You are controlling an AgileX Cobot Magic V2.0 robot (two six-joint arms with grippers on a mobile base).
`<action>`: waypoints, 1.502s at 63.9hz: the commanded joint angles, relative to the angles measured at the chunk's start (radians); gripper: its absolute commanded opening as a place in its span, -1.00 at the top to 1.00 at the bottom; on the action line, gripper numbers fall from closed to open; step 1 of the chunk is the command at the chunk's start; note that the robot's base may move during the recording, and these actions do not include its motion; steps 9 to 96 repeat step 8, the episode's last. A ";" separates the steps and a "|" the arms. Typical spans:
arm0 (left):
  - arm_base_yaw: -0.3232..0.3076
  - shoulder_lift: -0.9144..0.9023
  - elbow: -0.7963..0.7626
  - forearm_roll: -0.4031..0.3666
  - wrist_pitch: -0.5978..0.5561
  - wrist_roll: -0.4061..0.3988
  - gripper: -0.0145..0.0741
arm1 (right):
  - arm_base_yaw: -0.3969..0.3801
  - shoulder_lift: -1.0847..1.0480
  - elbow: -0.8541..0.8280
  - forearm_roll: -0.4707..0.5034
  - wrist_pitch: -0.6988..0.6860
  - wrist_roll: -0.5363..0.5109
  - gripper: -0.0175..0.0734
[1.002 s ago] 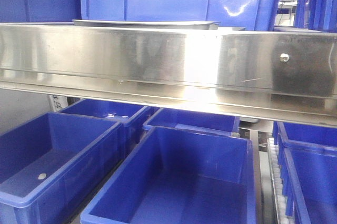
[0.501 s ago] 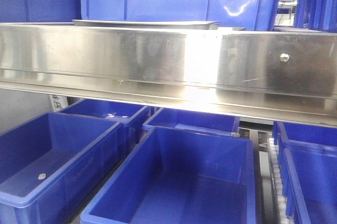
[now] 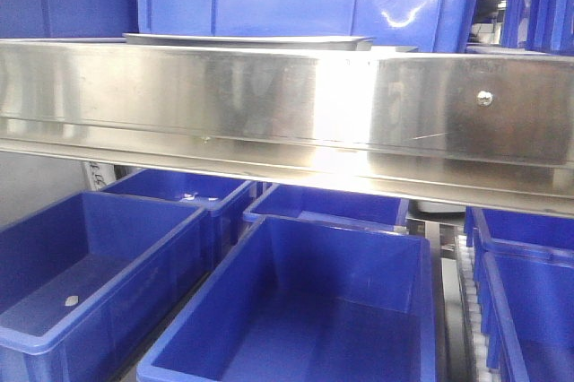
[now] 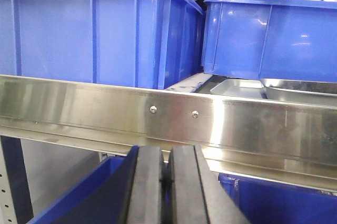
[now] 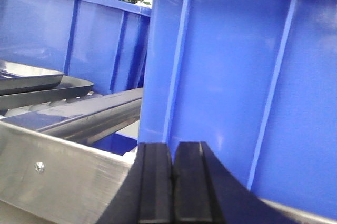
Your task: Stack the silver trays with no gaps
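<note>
Both my grippers were closed on nothing: the left gripper (image 4: 167, 192) sat below the steel shelf band (image 4: 105, 111), the right gripper (image 5: 172, 184) just in front of a blue bin (image 5: 237, 77) on that shelf. The silver trays (image 4: 274, 88) lay on top of the band, beyond its screwed front face; from my right wrist view two of them (image 5: 31, 79) overlapped unevenly, one rim riding above the other. To do this well, I judged I should rise above the band, open my jaws, take the upper tray by its thin rim, and square its corners before lowering it flat.
</note>
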 commanded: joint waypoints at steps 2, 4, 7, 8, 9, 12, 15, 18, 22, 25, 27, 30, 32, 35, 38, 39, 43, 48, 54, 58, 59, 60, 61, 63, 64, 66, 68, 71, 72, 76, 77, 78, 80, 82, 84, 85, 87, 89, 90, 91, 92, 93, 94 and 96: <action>-0.004 -0.004 -0.001 -0.006 -0.020 0.002 0.65 | -0.005 -0.005 0.000 0.002 -0.017 -0.008 0.78; -0.004 -0.004 -0.001 -0.006 -0.020 0.002 0.65 | -0.005 -0.005 0.000 0.002 -0.017 -0.008 0.78; -0.004 -0.004 -0.001 -0.006 -0.020 0.002 0.65 | -0.005 -0.005 0.000 0.002 -0.017 -0.008 0.78; -0.004 -0.004 -0.001 -0.006 -0.020 0.002 0.65 | -0.005 -0.005 0.000 0.002 -0.017 -0.008 0.78; -0.004 -0.004 -0.001 -0.006 -0.020 0.002 0.65 | -0.005 -0.005 0.000 0.002 -0.017 -0.008 0.78; -0.004 -0.004 -0.001 -0.006 -0.020 0.002 0.65 | -0.005 -0.005 0.000 0.002 -0.017 -0.008 0.78; -0.004 -0.004 -0.001 -0.006 -0.020 0.002 0.65 | -0.005 -0.005 0.000 0.002 -0.017 -0.008 0.78; -0.004 -0.004 -0.001 -0.006 -0.020 0.002 0.65 | -0.005 -0.005 0.000 0.002 -0.017 -0.008 0.78; -0.004 -0.004 -0.001 -0.006 -0.020 0.002 0.65 | -0.005 -0.005 0.000 0.002 -0.017 -0.008 0.78; -0.004 -0.004 -0.001 -0.006 -0.020 0.002 0.65 | -0.005 -0.005 0.000 0.002 -0.017 -0.008 0.78; -0.004 -0.004 -0.001 -0.006 -0.020 0.002 0.65 | -0.005 -0.005 0.000 0.002 -0.017 -0.008 0.78; -0.004 -0.004 -0.001 -0.006 -0.020 0.002 0.65 | -0.005 -0.005 0.000 0.002 -0.017 -0.008 0.78; -0.004 -0.004 -0.001 -0.006 -0.020 0.002 0.65 | -0.005 -0.005 0.000 0.002 -0.017 -0.008 0.78; -0.004 -0.004 -0.001 -0.006 -0.020 0.002 0.65 | -0.005 -0.005 0.000 0.002 -0.017 -0.008 0.78; -0.004 -0.004 -0.001 -0.006 -0.020 0.002 0.65 | -0.005 -0.005 0.000 0.002 -0.017 -0.008 0.78; -0.004 -0.004 -0.001 -0.006 -0.020 0.002 0.65 | -0.005 -0.005 0.000 0.002 -0.017 -0.008 0.78; -0.004 -0.004 -0.001 -0.006 -0.020 0.002 0.65 | -0.005 -0.005 0.000 0.002 -0.017 -0.008 0.78; -0.004 -0.004 -0.001 -0.006 -0.020 0.002 0.65 | -0.005 -0.005 0.000 0.002 -0.017 -0.008 0.78; -0.004 -0.004 -0.001 -0.006 -0.020 0.002 0.65 | -0.005 -0.005 0.000 0.002 -0.017 -0.008 0.78; -0.004 -0.004 -0.001 -0.006 -0.020 0.002 0.65 | -0.005 -0.005 0.000 0.002 -0.017 -0.008 0.78; -0.004 -0.004 -0.001 -0.006 -0.020 0.002 0.65 | -0.005 -0.005 0.000 0.002 -0.017 -0.008 0.78; -0.004 -0.004 -0.001 -0.006 -0.020 0.002 0.65 | -0.005 -0.005 0.000 0.002 -0.017 -0.008 0.78; -0.004 -0.004 -0.001 -0.006 -0.020 0.002 0.65 | -0.005 -0.005 0.000 0.002 -0.017 -0.008 0.78; -0.004 -0.004 -0.001 -0.006 -0.020 0.002 0.65 | -0.005 -0.005 0.000 0.002 -0.017 -0.008 0.78; -0.004 -0.004 -0.001 -0.006 -0.020 0.002 0.65 | -0.005 -0.005 0.000 0.002 -0.017 -0.008 0.78; -0.004 -0.004 -0.001 -0.006 -0.020 0.002 0.65 | -0.005 -0.005 0.000 0.002 -0.017 -0.008 0.78; -0.004 -0.004 -0.001 -0.006 -0.020 0.002 0.65 | -0.005 -0.005 0.000 0.002 -0.017 -0.008 0.78; -0.004 -0.004 -0.001 -0.006 -0.020 0.002 0.65 | -0.005 -0.005 0.000 0.002 -0.017 -0.008 0.78; -0.004 -0.004 -0.001 -0.006 -0.020 0.002 0.65 | -0.005 -0.005 0.000 0.002 -0.017 -0.008 0.78; -0.004 -0.004 -0.001 -0.006 -0.020 0.002 0.65 | -0.005 -0.005 0.000 0.002 -0.017 -0.008 0.78; -0.004 -0.004 -0.001 -0.006 -0.020 0.002 0.65 | -0.005 -0.005 0.000 0.002 -0.017 -0.008 0.78; -0.004 -0.004 -0.001 -0.006 -0.020 0.002 0.65 | -0.005 -0.005 0.000 0.002 -0.017 -0.008 0.78; -0.004 -0.004 -0.001 -0.006 -0.020 0.002 0.65 | -0.005 -0.005 0.000 0.002 -0.017 -0.008 0.78; -0.004 -0.004 -0.001 -0.006 -0.020 0.002 0.65 | -0.005 -0.005 0.000 0.002 -0.017 -0.008 0.78; -0.004 -0.004 -0.001 -0.006 -0.020 0.002 0.65 | -0.005 -0.005 0.000 0.002 -0.017 -0.008 0.78; -0.004 -0.004 -0.001 -0.006 -0.020 0.002 0.65 | -0.005 -0.005 0.000 0.002 -0.017 -0.008 0.78; -0.004 -0.004 -0.001 -0.006 -0.020 0.002 0.65 | -0.005 -0.005 0.000 0.002 -0.017 -0.008 0.78; -0.004 -0.004 -0.001 -0.006 -0.020 0.002 0.65 | -0.005 -0.005 0.000 0.002 -0.017 -0.008 0.78; -0.004 -0.004 -0.001 -0.006 -0.020 0.002 0.65 | -0.005 -0.005 0.000 0.002 -0.017 -0.008 0.78; -0.004 -0.004 -0.001 -0.006 -0.020 0.002 0.65 | -0.005 -0.005 0.000 0.002 -0.017 -0.008 0.78; -0.004 -0.004 -0.001 -0.006 -0.020 0.002 0.65 | -0.005 -0.005 0.000 0.002 -0.017 -0.008 0.78; -0.004 -0.004 -0.001 -0.006 -0.020 0.002 0.65 | -0.005 -0.005 0.000 0.002 -0.017 -0.008 0.78; -0.004 -0.004 -0.001 -0.006 -0.020 0.002 0.65 | -0.005 -0.005 0.000 0.002 -0.017 -0.008 0.78; -0.004 -0.004 -0.001 -0.006 -0.020 0.002 0.65 | -0.005 -0.005 0.000 0.002 -0.017 -0.008 0.78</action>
